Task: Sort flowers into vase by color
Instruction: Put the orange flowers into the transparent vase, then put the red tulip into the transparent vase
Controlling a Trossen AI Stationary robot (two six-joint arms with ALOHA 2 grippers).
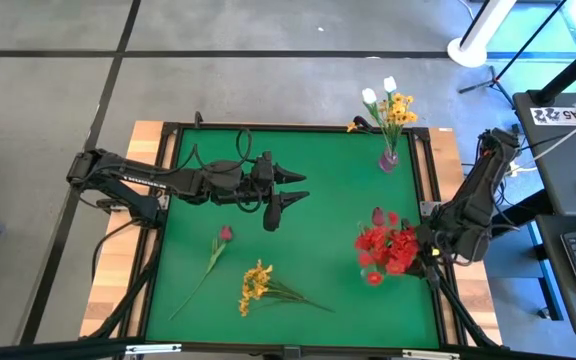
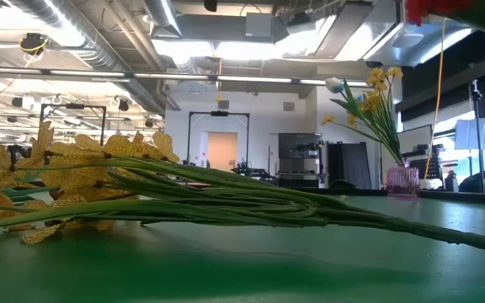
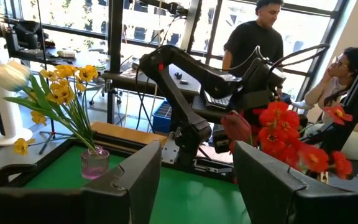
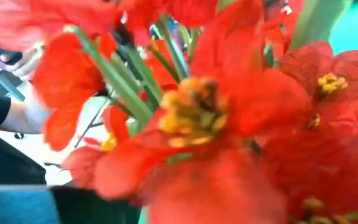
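Green felt covers the surface, framed in black with wooden boards at its left and right edges. High view: the left tool hovers over the middle of the surface, its two fingers spread with nothing between them. A dark pink bud on a long stem lies just below it, toward the near left, and a yellow spray lies beside that, near the near edge. A pink glass vase stands by the far right corner and holds yellow sprays and white tulips. The right arm reaches in from the right edge; its tool sits just beside a bunch of red flowers near the right edge, and whether its fingers are parted or pressed together cannot be told.

Low view: yellow blossoms and their green stems stretch across the surface close to the lens; the vase with its yellow sprays stands well behind, at the right.

Left wrist view: the left tool's fingers stand apart. Beyond them are the vase, a white tulip, the red flowers with a dark red bud, the right arm, and two people in the room behind.

Right wrist view: red petals with yellow centres fill the picture; a person's arm shows behind.
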